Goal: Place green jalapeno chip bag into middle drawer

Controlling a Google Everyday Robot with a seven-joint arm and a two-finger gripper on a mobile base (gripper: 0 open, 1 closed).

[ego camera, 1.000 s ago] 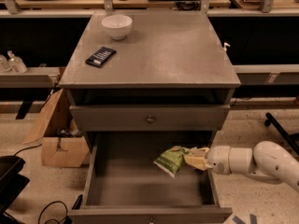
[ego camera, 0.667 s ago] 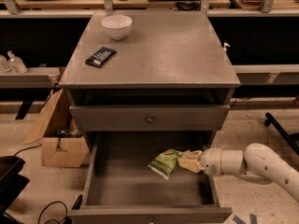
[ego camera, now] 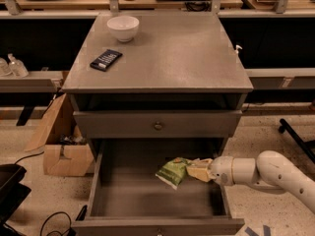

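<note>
- At the far left, I see two clear bottles (ego camera: 12,65) standing on a low shelf beside the cabinet.
- Below them on the floor is an open cardboard box (ego camera: 63,154), just beside the cabinet's left side. A black object (ego camera: 11,191) lies in the bottom-left corner, and a dark cable (ego camera: 54,220) loops near it.
- On the grey cabinet top (ego camera: 172,63), a flat dark rectangular bar (ego camera: 106,60) lies towards the left edge. A white bowl (ego camera: 123,27) stands upright behind it, near the back-left corner. The two are apart.
- Under the top, the upper drawer (ego camera: 118,125) is closed and shows only its flat front, with a round knob (ego camera: 158,126) at the centre.
- The middle drawer (ego camera: 133,198) is pulled out wide towards me, and its plain floor is bare on the left and in the middle.
- The green jalapeno chip bag (ego camera: 172,171) is inside the drawer's outline, right of centre. It is crumpled and tilted, and its left corner hangs lowest. I cannot tell whether it touches the floor.
- The gripper (ego camera: 191,169) is just right of the bag, reaching in over the drawer's right wall. Its pale fingers (ego camera: 199,171) are opening at the bag's right edge.
- The white arm (ego camera: 268,173) runs away from the gripper to the right and off the lower-right corner.
- A small white object (ego camera: 237,48) sits at the right edge of the cabinet top.
- A black wheeled leg (ego camera: 295,136) stands on the floor at the far right.
</note>
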